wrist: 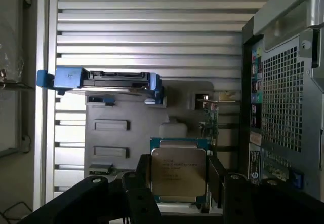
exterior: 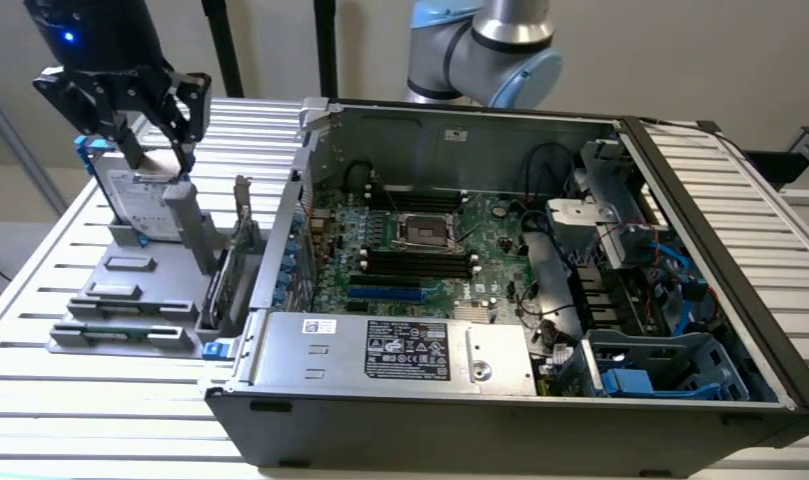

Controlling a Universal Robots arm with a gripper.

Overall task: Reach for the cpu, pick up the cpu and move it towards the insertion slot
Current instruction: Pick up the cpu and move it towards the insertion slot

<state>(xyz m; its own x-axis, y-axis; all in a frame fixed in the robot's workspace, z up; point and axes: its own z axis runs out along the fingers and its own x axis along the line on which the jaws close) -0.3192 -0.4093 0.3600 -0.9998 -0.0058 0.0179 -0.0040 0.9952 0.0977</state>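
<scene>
The cpu [wrist: 178,171] is a small square chip with a silver top and a thin green rim. It sits between the two dark fingers [wrist: 143,176] of my gripper [wrist: 178,179], which press on its two side edges. In the exterior view my gripper [exterior: 157,165] hangs at the far left over the grey parts stand [exterior: 124,300], outside the computer case. The insertion slot [exterior: 424,232], a dark square socket in a silver frame, lies on the green motherboard [exterior: 504,255] inside the open case, well to the exterior view's right of my gripper.
A silver hard drive with blue frame [exterior: 140,205] stands upright on the parts stand, right beside my gripper. The case's side wall [exterior: 297,200] rises between the stand and the motherboard. Black memory slots [exterior: 411,262] and a blue card slot [exterior: 384,294] lie near the socket.
</scene>
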